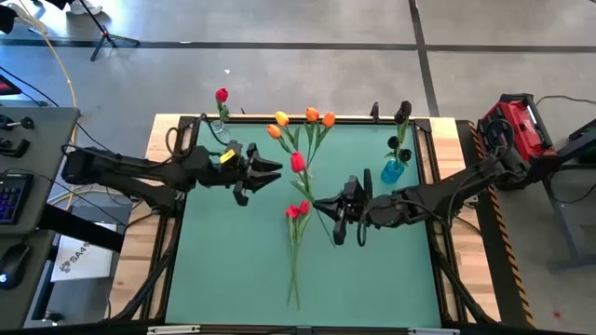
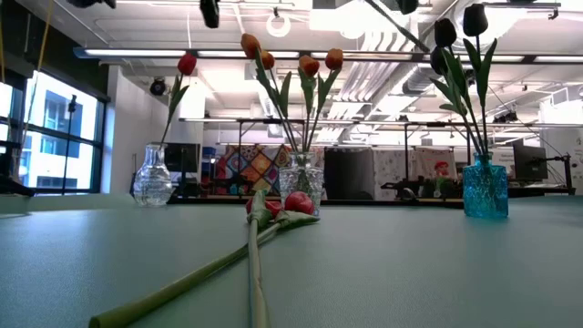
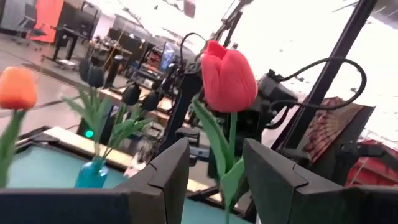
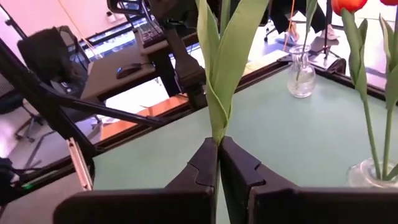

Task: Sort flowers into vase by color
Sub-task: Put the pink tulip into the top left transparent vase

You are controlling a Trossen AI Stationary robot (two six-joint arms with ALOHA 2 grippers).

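Observation:
My right gripper (image 1: 324, 208) (image 4: 218, 142), over the mat's middle, is shut on a red tulip whose head (image 1: 297, 163) (image 3: 229, 74) leans toward the far left. My left gripper (image 1: 277, 169) (image 3: 214, 149) is open close by that head; its fingers are still short of the stem and leaf, and no touch shows. Two more red tulips (image 1: 296, 211) (image 2: 273, 206) lie flat on the mat, stems toward the near edge. A clear vase (image 1: 217, 124) (image 2: 153, 178) holds one red tulip, the middle clear vase (image 2: 301, 185) several orange ones, and the blue vase (image 1: 392, 172) (image 2: 485, 189) dark ones. My right gripper pinches the tulip's stem (image 4: 216, 127) between its two fingers, just below where the long leaves (image 4: 227, 56) spring out. The fingers come roughly level from the table's right side and lie across the stem. The tulip is lifted clear of the mat and leans at a slant across them.
The three vases stand in a row along the mat's far edge (image 1: 354, 122). A wooden border (image 1: 163, 186) frames the green mat. Beyond it sit a keyboard desk (image 1: 19, 177) on the left and a red case (image 1: 517, 126) on the right. The near half of the mat (image 1: 372, 279) is bare green but for the stems of the lying tulips.

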